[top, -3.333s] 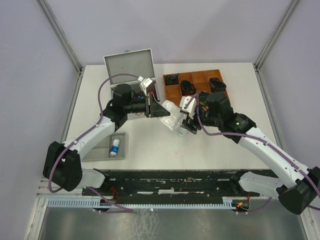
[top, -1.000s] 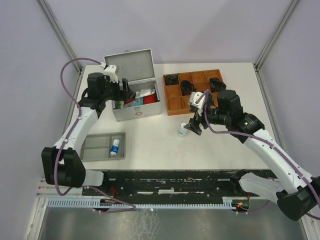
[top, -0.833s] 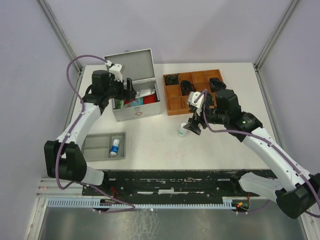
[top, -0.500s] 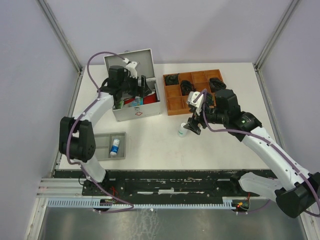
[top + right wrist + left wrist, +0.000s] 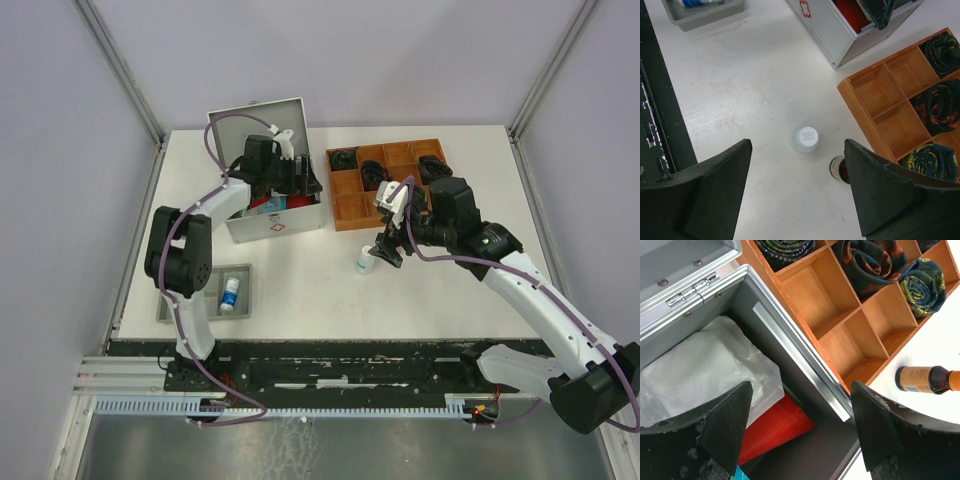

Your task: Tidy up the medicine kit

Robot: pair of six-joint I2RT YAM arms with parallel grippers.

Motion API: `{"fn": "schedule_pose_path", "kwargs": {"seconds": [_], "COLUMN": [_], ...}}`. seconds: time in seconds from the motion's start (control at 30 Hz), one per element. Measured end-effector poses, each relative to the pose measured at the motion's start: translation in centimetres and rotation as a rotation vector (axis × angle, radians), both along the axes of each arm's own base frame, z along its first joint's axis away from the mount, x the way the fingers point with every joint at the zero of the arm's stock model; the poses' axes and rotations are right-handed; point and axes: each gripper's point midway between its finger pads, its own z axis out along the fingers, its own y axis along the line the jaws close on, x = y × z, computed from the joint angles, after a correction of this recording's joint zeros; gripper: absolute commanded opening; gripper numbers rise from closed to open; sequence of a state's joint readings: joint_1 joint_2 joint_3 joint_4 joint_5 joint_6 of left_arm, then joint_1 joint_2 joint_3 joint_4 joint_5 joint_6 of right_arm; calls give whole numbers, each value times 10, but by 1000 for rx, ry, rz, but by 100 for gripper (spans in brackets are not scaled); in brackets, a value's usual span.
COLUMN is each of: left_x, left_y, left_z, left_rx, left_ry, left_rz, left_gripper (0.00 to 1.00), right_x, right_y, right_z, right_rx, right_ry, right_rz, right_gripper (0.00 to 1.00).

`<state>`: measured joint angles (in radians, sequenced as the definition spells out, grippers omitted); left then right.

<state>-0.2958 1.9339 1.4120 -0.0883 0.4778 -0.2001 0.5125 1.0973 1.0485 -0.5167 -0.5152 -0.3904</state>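
At the near-left corner of the counter (image 5: 300, 285) a shallow grey tray (image 5: 205, 283) holds one small white bottle (image 5: 231, 292) with a blue label, lying flat. Further back stands the medicine kit (image 5: 275, 222), near the counter's far-left corner. Its long axis runs left to right, its marked front faces the near edge, and its lid (image 5: 250, 125) stands open at the far side. Inside lie a white plastic bag (image 5: 705, 365) and, beneath its edge, a red pouch (image 5: 775, 427). The left jaws hang spread wide over the kit's right end, grasping nothing.

The kit's right wall sits just beside a brown wooden tray (image 5: 350, 207). Several of its compartments hold rolled dark patterned cloths (image 5: 870, 262); the ones nearest the kit are bare. Just off the tray's near edge a brown bottle (image 5: 839, 169) stands upright, with a white-capped bottle (image 5: 805, 138) beside it. The right jaws hover released above these two, touching neither. The middle of the counter, between the grey tray and the bottles, is open.
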Motion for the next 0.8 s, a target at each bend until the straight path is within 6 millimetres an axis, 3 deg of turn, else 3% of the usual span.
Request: {"fn": "schedule_pose_path", "kwargs": {"seconds": [0.27, 0.5, 0.67, 0.8], "left_x": [6, 16, 10, 2], "left_y": [13, 49, 57, 49], "left_z": [-8, -7, 3, 28], "left_rx": [7, 10, -12, -54], "left_ry": [20, 26, 21, -20], "left_rz": [32, 103, 100, 52], "left_gripper": [86, 88, 90, 91], "right_x": [0, 0, 0, 0], "right_y": [0, 0, 0, 0], "right_z": [0, 0, 0, 0], "right_rx": [-2, -3, -3, -4], "right_ry": [-3, -5, -6, -7], "right_rz": [1, 3, 3, 4], "right_gripper": [84, 84, 84, 84]}}
